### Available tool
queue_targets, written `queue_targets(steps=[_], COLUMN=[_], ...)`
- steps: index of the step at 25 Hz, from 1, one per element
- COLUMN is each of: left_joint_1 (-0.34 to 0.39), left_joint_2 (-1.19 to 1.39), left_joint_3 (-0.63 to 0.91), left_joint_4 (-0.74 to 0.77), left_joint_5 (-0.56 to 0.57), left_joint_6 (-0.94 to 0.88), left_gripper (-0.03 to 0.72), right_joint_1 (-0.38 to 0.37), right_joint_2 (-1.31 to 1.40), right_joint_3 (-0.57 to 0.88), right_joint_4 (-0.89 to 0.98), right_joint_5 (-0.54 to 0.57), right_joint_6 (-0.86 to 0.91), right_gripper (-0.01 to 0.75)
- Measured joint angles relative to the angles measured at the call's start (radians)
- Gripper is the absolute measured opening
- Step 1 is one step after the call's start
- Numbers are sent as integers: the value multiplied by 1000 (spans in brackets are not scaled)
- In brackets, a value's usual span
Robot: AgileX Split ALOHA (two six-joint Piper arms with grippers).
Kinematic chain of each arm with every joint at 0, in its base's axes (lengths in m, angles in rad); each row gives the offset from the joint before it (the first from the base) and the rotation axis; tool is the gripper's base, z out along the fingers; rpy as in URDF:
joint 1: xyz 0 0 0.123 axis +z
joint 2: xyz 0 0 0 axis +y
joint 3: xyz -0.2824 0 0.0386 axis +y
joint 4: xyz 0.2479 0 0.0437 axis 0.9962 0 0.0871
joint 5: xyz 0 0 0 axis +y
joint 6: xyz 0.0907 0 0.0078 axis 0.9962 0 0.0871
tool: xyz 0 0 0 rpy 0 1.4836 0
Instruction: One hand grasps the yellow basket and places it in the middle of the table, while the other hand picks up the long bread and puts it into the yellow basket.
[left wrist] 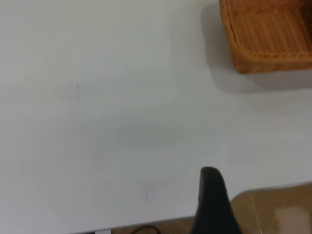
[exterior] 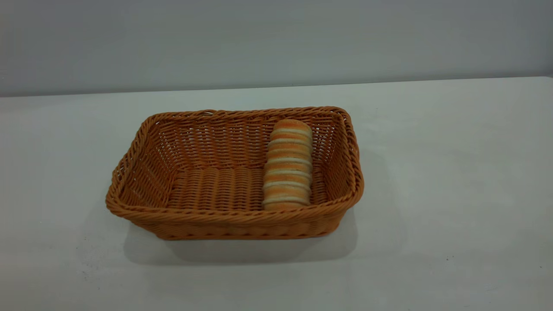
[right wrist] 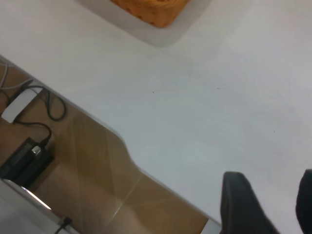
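Note:
The yellow basket (exterior: 216,216) stands in the middle of the white table (exterior: 453,172). The long bread (exterior: 288,166) lies inside it at its right side, pointing front to back, with its far end leaning on the back wall. Neither gripper shows in the exterior view. My left gripper (left wrist: 212,200) shows only partly in the left wrist view, over the table's edge, far from the basket's corner (left wrist: 265,53). My right gripper (right wrist: 271,179) is open and empty above bare table near the edge, well away from the basket's corner (right wrist: 156,12).
The table's edge runs near both grippers, with brown floor (left wrist: 278,209) beyond it. On the floor in the right wrist view lie a black power box (right wrist: 27,156), a white box (right wrist: 17,105) and cables. A grey wall stands behind the table.

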Motion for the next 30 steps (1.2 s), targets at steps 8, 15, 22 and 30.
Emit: queue_targets(steps=[8,15,22,30], left_joint_1=[0,0,0,18], left_joint_2=[0,0,0,-5], left_joint_3=[19,19,19,19], left_joint_4=[-1,-1,-1,-1], left_joint_5=[-7,-7,-7,-7], left_joint_6=[0,0,0,0], left_gripper=[553,553,553,553], right_joint_1=[0,0,-67,-373], right_joint_2=[0,0,0,-46], right_joint_3=[3,3,4,7], right_joint_4=[-5,-5,1,1], right_joint_5=[1,1,1,0], right_joint_6=[0,0,-1,-2], right_gripper=[322,322,322,322])
